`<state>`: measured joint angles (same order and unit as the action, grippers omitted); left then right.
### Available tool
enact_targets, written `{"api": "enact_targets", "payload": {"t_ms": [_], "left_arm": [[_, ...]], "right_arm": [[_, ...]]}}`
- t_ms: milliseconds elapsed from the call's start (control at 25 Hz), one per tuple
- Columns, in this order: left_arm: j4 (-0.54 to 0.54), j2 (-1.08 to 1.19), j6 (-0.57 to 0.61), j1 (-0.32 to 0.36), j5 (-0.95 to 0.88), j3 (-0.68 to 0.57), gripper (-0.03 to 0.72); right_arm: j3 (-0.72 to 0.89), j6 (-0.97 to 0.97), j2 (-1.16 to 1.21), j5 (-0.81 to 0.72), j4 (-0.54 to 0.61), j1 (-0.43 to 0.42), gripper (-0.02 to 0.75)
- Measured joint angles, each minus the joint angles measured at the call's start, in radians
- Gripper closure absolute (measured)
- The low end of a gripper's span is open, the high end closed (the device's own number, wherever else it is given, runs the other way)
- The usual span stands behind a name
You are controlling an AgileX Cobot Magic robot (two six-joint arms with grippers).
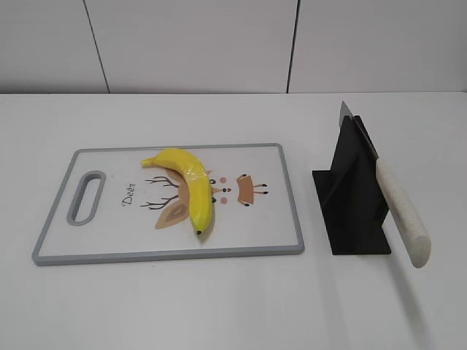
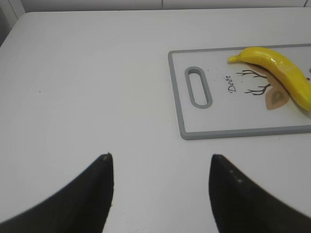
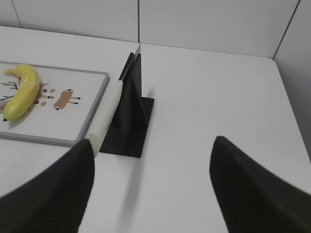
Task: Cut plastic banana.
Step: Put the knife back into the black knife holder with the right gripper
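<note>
white table (image 1: 219,306), knife (image 1: 398,208) in black stand (image 1: 350,197) — banana (image 1: 191,188) on board (image 1: 109,233)

Exterior view slants down frontally; both wrist views look down from opposite sides, sharing the cutting board (image 1: 283,191).

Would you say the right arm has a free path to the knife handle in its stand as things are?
Probably yes. The right claw is open, and the knife's white handle sticks out of the black stand toward it, with only bare table between them.
</note>
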<state>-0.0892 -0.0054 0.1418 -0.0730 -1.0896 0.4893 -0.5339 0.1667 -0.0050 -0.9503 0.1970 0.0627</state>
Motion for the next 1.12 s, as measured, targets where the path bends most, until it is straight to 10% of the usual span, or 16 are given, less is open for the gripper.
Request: {"api": "enact_targets", "payload": {"t_ms": [1120], "left_arm": [[-0.001, 0.0, 0.001, 0.0, 0.0, 0.0, 0.108]], "right_arm": [[0.025, -0.004, 0.0, -0.085, -0.036, 0.0, 0.169]]}}
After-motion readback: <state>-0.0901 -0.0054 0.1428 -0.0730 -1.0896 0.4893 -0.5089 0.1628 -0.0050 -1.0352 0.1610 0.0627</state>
